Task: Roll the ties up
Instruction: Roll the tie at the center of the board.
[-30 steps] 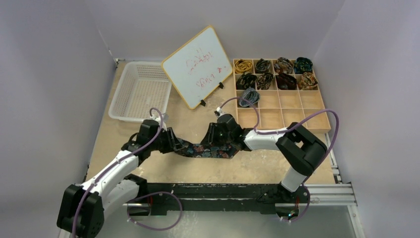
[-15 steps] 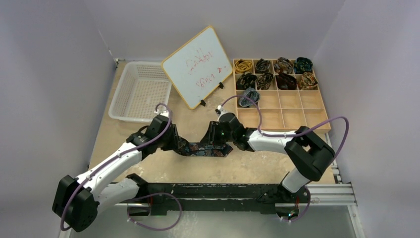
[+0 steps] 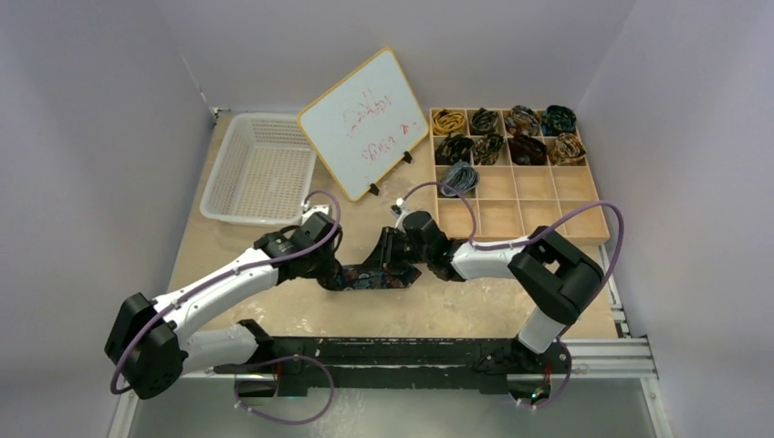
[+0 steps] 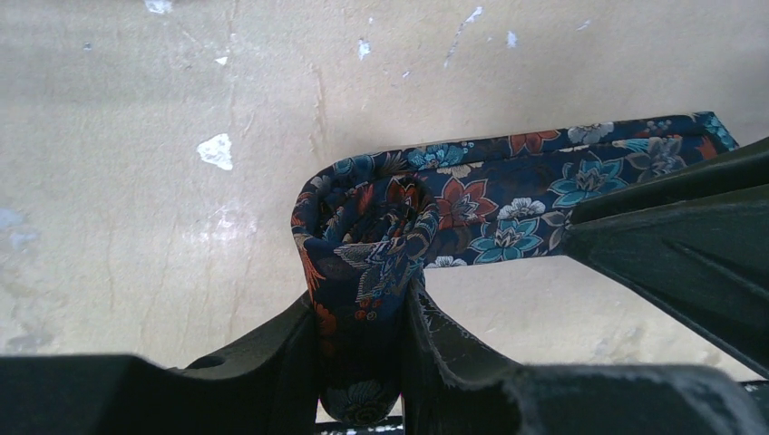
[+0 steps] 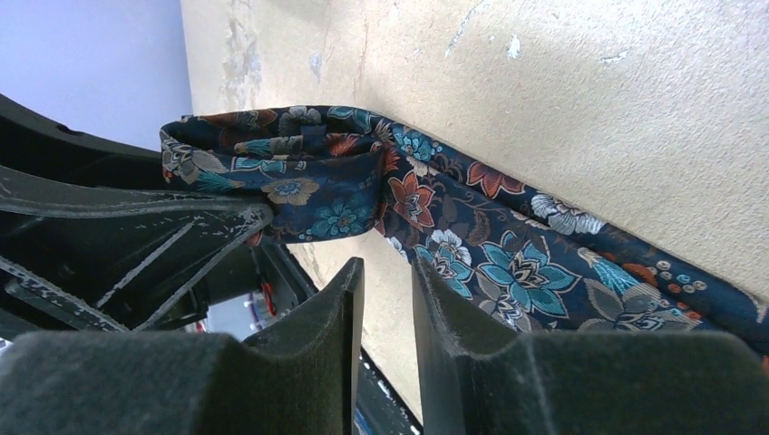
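Observation:
A navy floral tie [image 3: 367, 276] lies on the table between my two grippers. My left gripper [image 3: 330, 266] is shut on its rolled end. In the left wrist view the coil [image 4: 372, 227] sits squeezed between the fingers of that gripper [image 4: 361, 308], and the flat strip [image 4: 580, 172] runs off to the right. My right gripper [image 3: 385, 260] rests on the strip close to the coil. In the right wrist view its jaws [image 5: 388, 267] are almost shut, with nothing between them. The tie [image 5: 508, 263] lies beside and under the right finger.
A wooden compartment tray [image 3: 538, 196] stands at the back right, with several coiled ties [image 3: 507, 132] in its far rows and a grey-blue coil [image 3: 459, 179] in the third row. A whiteboard [image 3: 363, 123] and a white basket [image 3: 260, 169] stand at the back left.
My left gripper has turned almost on the spot, with the rolled end in it. The flat stretch of tie between the grippers is shorter. The right gripper has shifted slightly left.

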Robot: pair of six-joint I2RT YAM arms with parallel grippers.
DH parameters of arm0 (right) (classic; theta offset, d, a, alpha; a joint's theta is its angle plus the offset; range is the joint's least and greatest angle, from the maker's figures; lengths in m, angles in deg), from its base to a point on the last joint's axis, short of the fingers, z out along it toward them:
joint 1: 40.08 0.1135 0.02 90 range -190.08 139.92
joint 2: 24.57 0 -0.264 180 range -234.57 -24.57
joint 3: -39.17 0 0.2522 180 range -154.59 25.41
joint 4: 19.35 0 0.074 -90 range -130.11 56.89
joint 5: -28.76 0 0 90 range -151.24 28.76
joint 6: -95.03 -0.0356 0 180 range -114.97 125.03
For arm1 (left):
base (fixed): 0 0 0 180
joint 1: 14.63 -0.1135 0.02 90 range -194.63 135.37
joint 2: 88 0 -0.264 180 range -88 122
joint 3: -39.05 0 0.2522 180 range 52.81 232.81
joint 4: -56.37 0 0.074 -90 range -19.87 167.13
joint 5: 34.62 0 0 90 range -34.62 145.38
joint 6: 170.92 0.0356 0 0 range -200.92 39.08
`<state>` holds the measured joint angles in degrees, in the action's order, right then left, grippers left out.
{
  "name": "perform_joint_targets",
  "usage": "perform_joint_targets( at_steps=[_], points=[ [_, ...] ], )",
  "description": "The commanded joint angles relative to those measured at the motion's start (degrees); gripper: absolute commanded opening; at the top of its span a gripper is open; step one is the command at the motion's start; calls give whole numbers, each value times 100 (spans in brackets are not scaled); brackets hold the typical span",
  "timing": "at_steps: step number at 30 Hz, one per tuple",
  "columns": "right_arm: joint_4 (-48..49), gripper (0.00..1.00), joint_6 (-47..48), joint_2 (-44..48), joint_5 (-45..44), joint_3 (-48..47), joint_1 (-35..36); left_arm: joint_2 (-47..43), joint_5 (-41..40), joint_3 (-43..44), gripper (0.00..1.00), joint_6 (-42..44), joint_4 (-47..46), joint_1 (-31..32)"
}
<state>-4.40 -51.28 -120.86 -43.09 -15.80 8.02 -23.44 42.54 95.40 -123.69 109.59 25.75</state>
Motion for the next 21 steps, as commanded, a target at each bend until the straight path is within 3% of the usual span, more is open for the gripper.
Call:
perform_joint_targets(
  at_steps=[1, 7, 14, 21],
  points=[
    [-22, 29, -48, 190, -153, -32, 29, 201, -694, 392, 30, -221, 432, 229],
    [-1298, 30, 94, 785, -1237, -125, 18, 847, -1500, 922, 30, -786, 1201, 651],
    [-1740, 31, -125, 1429, -2129, 183, -87, 1569, -1965, 1421, 33, -1331, 1687, 1193],
    [-1753, 35, -260, 1805, -2311, 500, -222, 2204, -2091, 1835, 38, -1579, 1794, 1627]
  ],
)
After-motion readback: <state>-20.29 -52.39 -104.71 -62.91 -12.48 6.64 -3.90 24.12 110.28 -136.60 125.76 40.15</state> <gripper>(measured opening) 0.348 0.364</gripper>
